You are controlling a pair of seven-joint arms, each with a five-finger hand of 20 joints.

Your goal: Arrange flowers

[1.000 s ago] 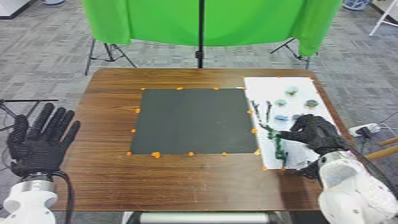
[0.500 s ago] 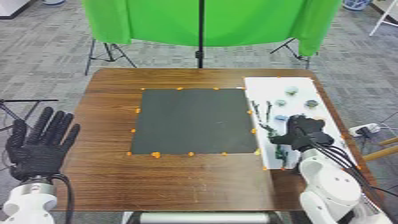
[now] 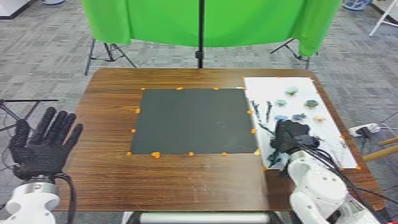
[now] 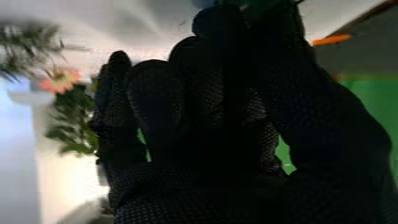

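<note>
My right hand [image 3: 291, 135] is over the near half of the white board [image 3: 338, 142], above a dark green stem [image 3: 274, 158] that it partly covers. In the right wrist view the same hand [image 4: 204, 125] has its fingers extended and slightly bent; a dark green piece [image 4: 259, 6] shows at the fingertips, and whether they touch it cannot be told. Beyond the hand lie thin dark branches [image 3: 268, 111] and small flower heads, among them a pale green one [image 3: 291, 90], a blue one [image 3: 282, 118] and a peach one [image 3: 319, 119]. My left hand [image 3: 40, 152] is open beside the table's left edge.
A dark grey mat [image 3: 194, 122] with orange marks around it lies left of the white board on the brown table [image 3: 102, 130]. A green cloth [image 3: 213, 22] hangs on stands behind the table. A white box-like item [image 3: 363, 130] sits off the right edge.
My right hand has moved down and turned, now covering more of the green stem and uncovering the peach flower. The left hand has barely shifted.
</note>
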